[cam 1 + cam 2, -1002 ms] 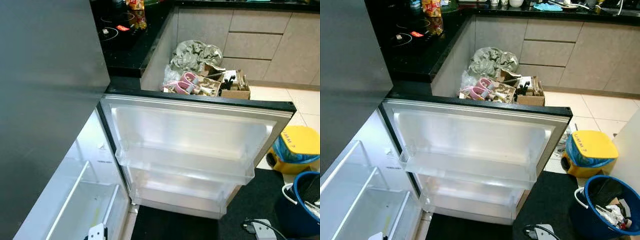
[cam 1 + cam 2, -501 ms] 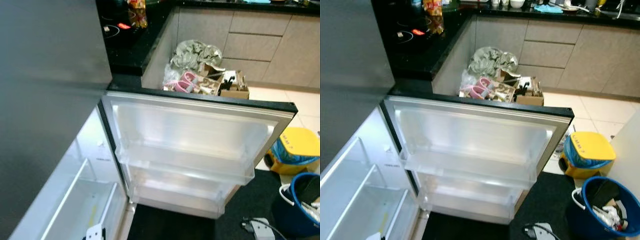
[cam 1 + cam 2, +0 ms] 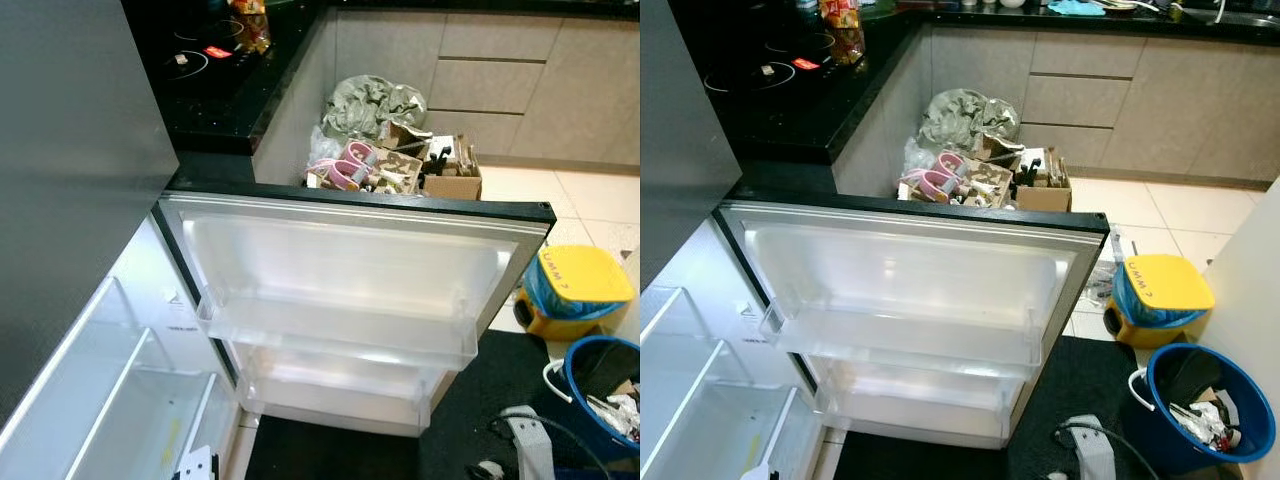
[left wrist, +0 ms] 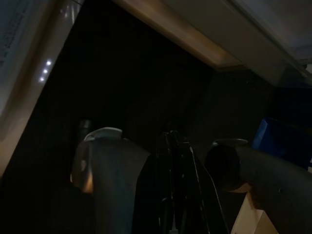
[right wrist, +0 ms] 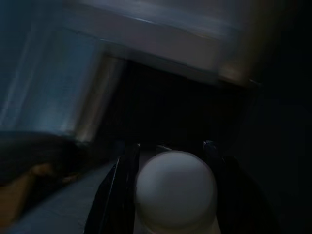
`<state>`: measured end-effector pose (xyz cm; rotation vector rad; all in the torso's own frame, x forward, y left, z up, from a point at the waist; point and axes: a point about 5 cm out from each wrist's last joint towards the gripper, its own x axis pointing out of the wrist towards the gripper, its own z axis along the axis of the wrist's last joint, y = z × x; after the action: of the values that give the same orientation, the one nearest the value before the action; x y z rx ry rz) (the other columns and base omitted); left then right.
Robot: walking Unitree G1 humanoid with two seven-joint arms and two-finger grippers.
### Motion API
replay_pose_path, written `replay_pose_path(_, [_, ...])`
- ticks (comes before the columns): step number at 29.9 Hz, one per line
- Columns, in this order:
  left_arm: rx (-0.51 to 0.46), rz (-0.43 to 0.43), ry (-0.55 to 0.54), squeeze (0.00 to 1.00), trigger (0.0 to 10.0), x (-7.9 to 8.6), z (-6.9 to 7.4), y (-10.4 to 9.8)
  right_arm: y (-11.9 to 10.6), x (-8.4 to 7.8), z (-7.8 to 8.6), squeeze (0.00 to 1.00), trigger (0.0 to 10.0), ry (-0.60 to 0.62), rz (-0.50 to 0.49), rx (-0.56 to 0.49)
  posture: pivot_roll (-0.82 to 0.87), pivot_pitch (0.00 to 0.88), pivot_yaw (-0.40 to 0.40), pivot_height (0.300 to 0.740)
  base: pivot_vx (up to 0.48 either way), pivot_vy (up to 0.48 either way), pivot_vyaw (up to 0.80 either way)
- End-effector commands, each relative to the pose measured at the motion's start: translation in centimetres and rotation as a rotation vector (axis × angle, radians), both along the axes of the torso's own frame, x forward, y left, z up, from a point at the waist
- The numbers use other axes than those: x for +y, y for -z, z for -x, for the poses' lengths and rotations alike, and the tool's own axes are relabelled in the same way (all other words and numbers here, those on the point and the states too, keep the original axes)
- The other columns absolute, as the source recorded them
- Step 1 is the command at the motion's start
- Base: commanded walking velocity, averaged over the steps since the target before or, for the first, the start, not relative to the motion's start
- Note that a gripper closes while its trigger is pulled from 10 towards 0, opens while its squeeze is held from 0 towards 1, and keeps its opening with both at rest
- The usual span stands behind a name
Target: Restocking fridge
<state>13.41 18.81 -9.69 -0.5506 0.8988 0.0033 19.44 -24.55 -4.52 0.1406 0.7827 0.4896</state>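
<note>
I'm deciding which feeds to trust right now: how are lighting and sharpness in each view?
Left and right eye views: evenly lit and fairly sharp, with soft glare on the open fridge door's clear shelves. Left wrist view: very dark, only dim shapes and the shut left claw. Right wrist view: dark and motion-blurred, though a pale rounded object sits between the right claw's fingers.

The blue bucket (image 3: 612,400) is cut off; wrist views are dark, blurred.

Head views bright and sharp, soft glare on the open white fridge door's clear shelves (image 3: 340,340), wrist views very dark, right one blurred
</note>
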Motion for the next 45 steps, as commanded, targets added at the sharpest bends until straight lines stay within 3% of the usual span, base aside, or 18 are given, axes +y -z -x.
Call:
replay_pose_path(1, [0.020, -0.014, -0.004, 0.00, 10.0, 0.3, 0.6, 0.2, -1.1, -0.5, -0.6, 0.00, 10.0, -0.056, -0.061, -0.040, -0.05, 0.071, -0.006, 0.740, 0.000, 0.000, 0.00])
replay_pose_path(2, [0.020, -0.014, -0.004, 0.00, 10.0, 0.3, 0.6, 0.2, -1.1, -0.5, -0.6, 0.00, 10.0, -0.056, -0.061, -0.040, -0.05, 0.071, -0.006, 0.740, 0.000, 0.000, 0.00])
replay_pose_path(4, [0.014, -0.022, -0.003, 0.00, 10.0, 0.4, 0.4, 0.1, -3.2, -1.2, -1.7, 0.00, 10.0, -0.205, -0.149, -0.101, -0.05, 0.071, -0.004, 0.740, 0.000, 0.000, 0.00])
replay_pose_path(7, [0.011, -0.023, -0.003, 0.00, 10.0, 0.4, 0.4, 0.1, -4.0, -1.4, -2.0, 0.00, 10.0, -0.260, -0.173, -0.118, -0.05, 0.071, -0.004, 0.740, 0.000, 0.000, 0.00])
replay_pose_path(10, [0.003, -0.026, 0.001, 0.00, 10.0, 0.5, 0.2, 0.0, -6.3, -1.7, -2.8, 0.00, 10.0, -0.432, -0.206, -0.169, -0.05, 0.071, -0.004, 0.740, 0.000, 0.000, 0.00])
replay_pose_path(15, [-0.005, -0.035, 0.009, 0.00, 10.0, 0.7, 0.2, 0.0, -9.4, -0.7, -4.1, 0.00, 10.0, -0.587, -0.248, -0.279, -0.05, 0.074, 0.000, 0.740, 0.000, 0.000, 0.00])
replay_pose_path(24, [-0.016, -0.041, 0.009, 0.00, 10.0, 0.9, 0.1, -0.1, -11.9, 0.2, -5.0, 0.00, 10.0, -0.671, -0.282, -0.369, -0.05, 0.073, 0.001, 0.740, 0.000, 0.000, 0.00])
replay_pose_path(29, [-0.028, -0.052, 0.017, 0.00, 10.0, 1.0, -0.1, -0.2, -15.9, 1.6, -5.9, 0.00, 10.0, -0.736, -0.349, -0.518, -0.05, 0.068, 0.001, 0.740, 0.000, 0.000, 0.00])
replay_pose_path(32, [-0.028, -0.052, 0.019, 0.00, 10.0, 0.9, -0.1, -0.2, -16.8, 1.9, -6.0, 0.00, 10.0, -0.736, -0.367, -0.556, -0.05, 0.068, 0.001, 0.740, 0.000, 0.000, 0.00])
replay_pose_path(34, [-0.031, -0.050, 0.022, 0.00, 10.0, 0.8, -0.1, -0.2, -18.9, 2.2, -6.5, 0.00, 10.0, -0.724, -0.402, -0.653, -0.05, 0.068, 0.001, 0.740, 0.000, 0.000, 0.00])
replay_pose_path(37, [-0.033, -0.049, 0.025, 0.00, 10.0, 0.7, -0.2, -0.2, -20.4, 2.5, -6.6, 0.00, 10.0, -0.724, -0.414, -0.714, -0.05, 0.070, 0.000, 0.740, 0.000, 0.000, 0.00])
replay_pose_path(39, [-0.033, -0.049, 0.025, 0.00, 10.0, 0.7, -0.1, -0.2, -21.8, 2.6, -7.3, 0.00, 10.0, -0.704, -0.360, -0.800, -0.05, 0.070, 0.000, 0.740, 0.000, 0.000, 0.00])
replay_pose_path(45, [-0.030, -0.050, 0.026, 0.00, 10.0, 0.7, 0.0, -0.2, -23.6, 2.5, -8.5, 0.00, 10.0, -0.627, -0.231, -0.912, -0.05, 0.072, -0.002, 0.740, 0.000, 0.000, 0.00])
